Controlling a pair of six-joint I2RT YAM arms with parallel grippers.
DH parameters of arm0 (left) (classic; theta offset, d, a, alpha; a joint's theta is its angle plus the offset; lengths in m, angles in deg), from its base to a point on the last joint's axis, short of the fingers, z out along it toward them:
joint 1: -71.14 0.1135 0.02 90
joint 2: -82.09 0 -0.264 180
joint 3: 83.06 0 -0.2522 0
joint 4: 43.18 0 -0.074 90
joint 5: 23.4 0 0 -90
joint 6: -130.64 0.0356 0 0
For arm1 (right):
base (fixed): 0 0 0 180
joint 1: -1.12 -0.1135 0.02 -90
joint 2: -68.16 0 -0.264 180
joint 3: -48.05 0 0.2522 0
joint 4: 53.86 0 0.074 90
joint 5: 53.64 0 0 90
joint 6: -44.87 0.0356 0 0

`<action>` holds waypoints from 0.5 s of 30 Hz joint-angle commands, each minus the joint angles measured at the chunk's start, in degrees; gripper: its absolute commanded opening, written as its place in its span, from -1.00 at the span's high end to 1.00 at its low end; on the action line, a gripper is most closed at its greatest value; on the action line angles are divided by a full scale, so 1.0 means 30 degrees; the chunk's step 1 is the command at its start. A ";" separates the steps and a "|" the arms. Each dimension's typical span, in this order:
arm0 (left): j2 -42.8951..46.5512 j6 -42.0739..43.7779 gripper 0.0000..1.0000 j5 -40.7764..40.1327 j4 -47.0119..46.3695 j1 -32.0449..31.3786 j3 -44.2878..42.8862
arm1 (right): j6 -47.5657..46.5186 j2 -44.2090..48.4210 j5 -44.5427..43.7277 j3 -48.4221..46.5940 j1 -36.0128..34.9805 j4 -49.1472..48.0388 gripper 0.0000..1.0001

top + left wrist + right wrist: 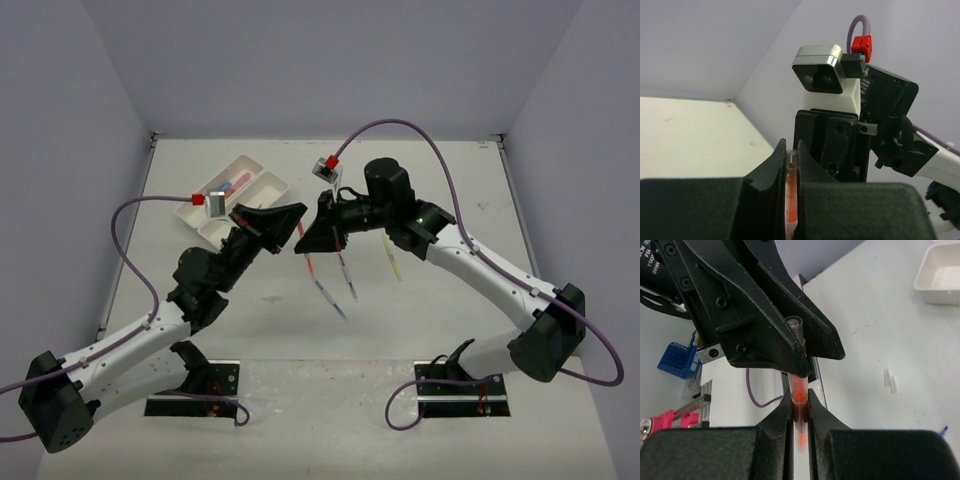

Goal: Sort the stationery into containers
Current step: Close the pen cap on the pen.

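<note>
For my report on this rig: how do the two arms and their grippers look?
The left arm and right arm have white links with black joints. The left gripper and right gripper are black, with two wedge-shaped fingers. A purple cable loops to each wrist, ending in a red plug beside a silver-white camera. A green light glows on the right arm.

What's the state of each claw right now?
Left claw: closed on the orange pen.
Right claw: opening, letting go of the same orange pen, at its other end.
</note>
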 commanded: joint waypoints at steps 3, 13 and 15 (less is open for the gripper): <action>0.0109 0.4777 1.00 0.4554 1.1552 0.0170 -0.5023 | 0.0682 0.1938 -0.2538 0.3621 0.1689 -1.0776 0.50; -0.3164 1.0077 1.00 0.1501 1.9238 0.2336 -1.2692 | 0.0411 0.6193 -0.6307 0.7981 0.3872 -0.6908 -0.98; -0.4088 1.1168 1.00 0.0425 2.0438 0.2475 -1.4173 | 0.0139 0.7788 -0.7319 0.8930 0.4339 -0.6063 -0.97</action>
